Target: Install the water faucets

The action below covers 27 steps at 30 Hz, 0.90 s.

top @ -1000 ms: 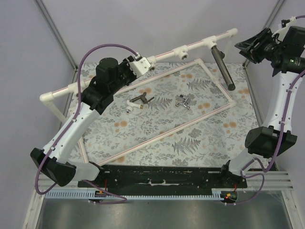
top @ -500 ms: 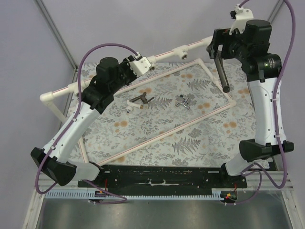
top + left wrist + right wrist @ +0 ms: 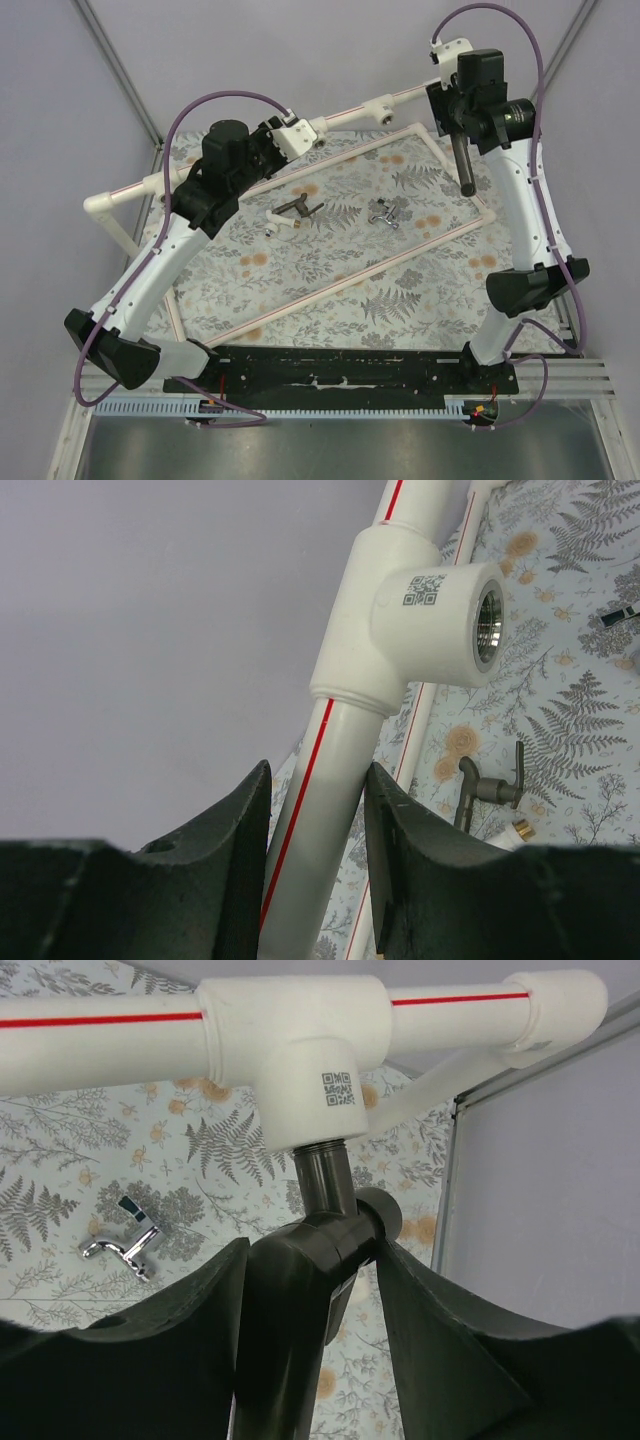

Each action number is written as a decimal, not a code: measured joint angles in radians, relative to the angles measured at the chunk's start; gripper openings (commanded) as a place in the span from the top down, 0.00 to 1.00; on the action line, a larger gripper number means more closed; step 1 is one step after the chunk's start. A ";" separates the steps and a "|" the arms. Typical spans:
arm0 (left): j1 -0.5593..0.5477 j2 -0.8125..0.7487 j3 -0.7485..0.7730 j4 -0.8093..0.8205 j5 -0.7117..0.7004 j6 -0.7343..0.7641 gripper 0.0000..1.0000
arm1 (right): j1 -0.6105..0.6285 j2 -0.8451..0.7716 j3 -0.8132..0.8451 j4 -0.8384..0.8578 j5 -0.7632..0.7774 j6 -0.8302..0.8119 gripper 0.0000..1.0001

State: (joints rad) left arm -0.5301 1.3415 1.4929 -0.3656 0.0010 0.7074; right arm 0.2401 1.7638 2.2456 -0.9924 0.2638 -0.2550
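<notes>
The dark L-shaped faucet [image 3: 463, 160] is threaded into the right-end socket of the white pipe frame [image 3: 400, 97], its long tube hanging down over the mat. My right gripper [image 3: 455, 118] is shut on its body; in the right wrist view the fingers [image 3: 200, 1310] press the dark body [image 3: 320, 1260] below the tee [image 3: 300, 1070]. My left gripper [image 3: 265, 150] is shut on the pipe [image 3: 340, 740] just below an empty socket [image 3: 488, 610]. The shorter dark faucet [image 3: 295, 212] and the silver lever-handled faucet [image 3: 385, 215] lie on the mat; each shows in a wrist view [image 3: 490, 790] [image 3: 125, 1245].
A thin white rectangular tube frame [image 3: 370, 270] lies flat on the fern-patterned mat around the loose faucets. Grey walls and metal corner posts [image 3: 115, 70] close in the back and sides. A black rail [image 3: 340, 365] runs along the near edge.
My right arm swung in from the far right and closed on the dark L-shaped faucet; its tube now hangs more upright. The left arm and loose faucets have not moved.
</notes>
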 measured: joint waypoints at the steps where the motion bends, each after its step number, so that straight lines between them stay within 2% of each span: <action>1: 0.000 0.000 0.000 0.000 0.000 0.000 0.94 | 0.000 0.006 0.003 -0.008 -0.002 -0.006 0.51; 6: -0.002 0.000 0.000 0.002 0.000 0.000 0.94 | -0.028 0.017 0.051 -0.060 -0.066 -0.018 0.75; 9: -0.005 0.000 0.000 0.003 0.000 0.000 0.94 | -0.089 0.019 0.071 -0.080 -0.200 -0.002 0.83; 12: -0.006 0.000 0.000 0.005 0.000 0.000 0.95 | -0.163 0.024 0.090 -0.100 -0.377 0.042 0.86; 15: -0.006 0.002 0.000 0.005 0.000 0.000 0.94 | -0.251 0.038 0.114 -0.134 -0.590 0.163 0.92; 19: -0.007 0.002 0.000 0.006 0.001 0.000 0.94 | -0.375 0.087 0.123 -0.132 -0.918 0.417 0.98; 22: -0.008 0.002 -0.002 0.010 0.002 0.000 0.94 | -0.439 0.133 0.122 -0.108 -1.119 0.608 0.95; 27: -0.009 0.002 -0.004 0.014 0.000 0.000 0.94 | -0.463 0.130 0.081 -0.061 -1.191 0.719 0.96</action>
State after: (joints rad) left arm -0.5392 1.3434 1.4887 -0.3519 0.0013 0.7074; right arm -0.2230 1.8942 2.3264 -1.0534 -0.9268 0.4641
